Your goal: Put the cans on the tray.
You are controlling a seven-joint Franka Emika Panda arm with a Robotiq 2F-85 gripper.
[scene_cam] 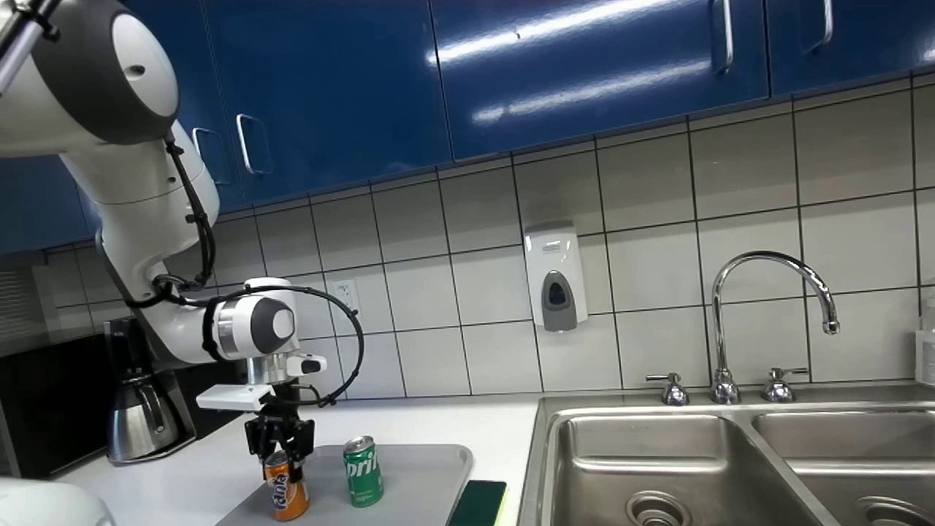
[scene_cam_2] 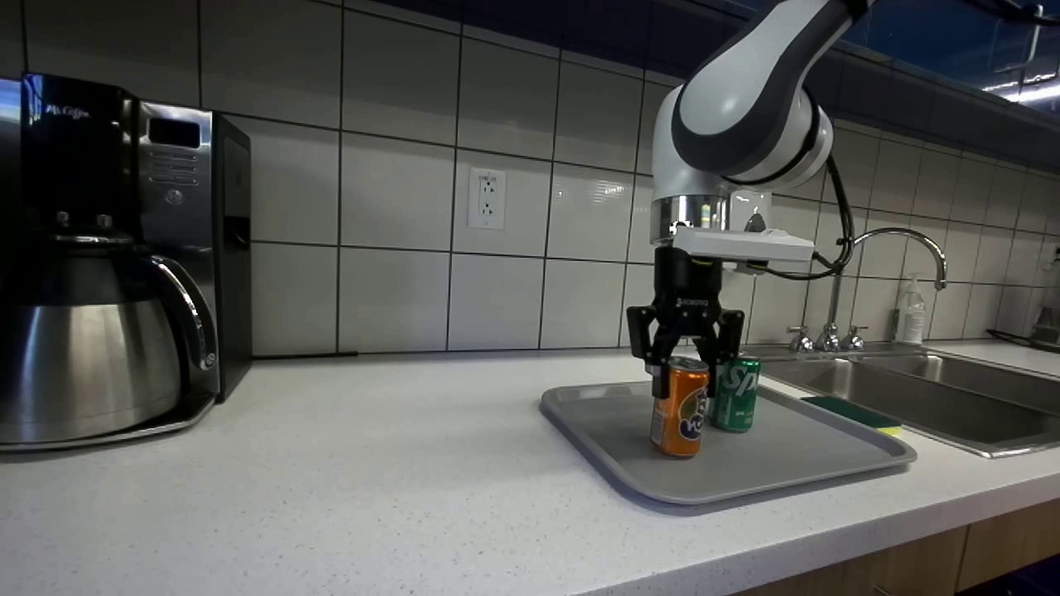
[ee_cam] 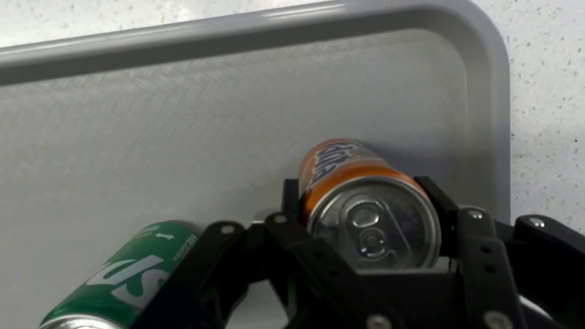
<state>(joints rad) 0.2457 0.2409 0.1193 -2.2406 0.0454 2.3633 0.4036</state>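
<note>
Dark green pad (scene_cam: 475, 504) between tray (scene_cam_2: 807, 463) and sink (scene_cam: 650, 442); coffee maker (scene_cam_2: 91, 356) well apart. On tray: green can (scene_cam_2: 735, 399), upright, near my claw (scene_cam_2: 687, 389), clamped around orange can (scene_cam_2: 681, 418).

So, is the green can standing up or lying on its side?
Upright: in an exterior view the green can stands on the tray, with its silver top facing up.

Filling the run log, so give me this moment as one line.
tool: gripping orange can; orange can: upright on tray; green can: upright on tray; release: pending
</note>
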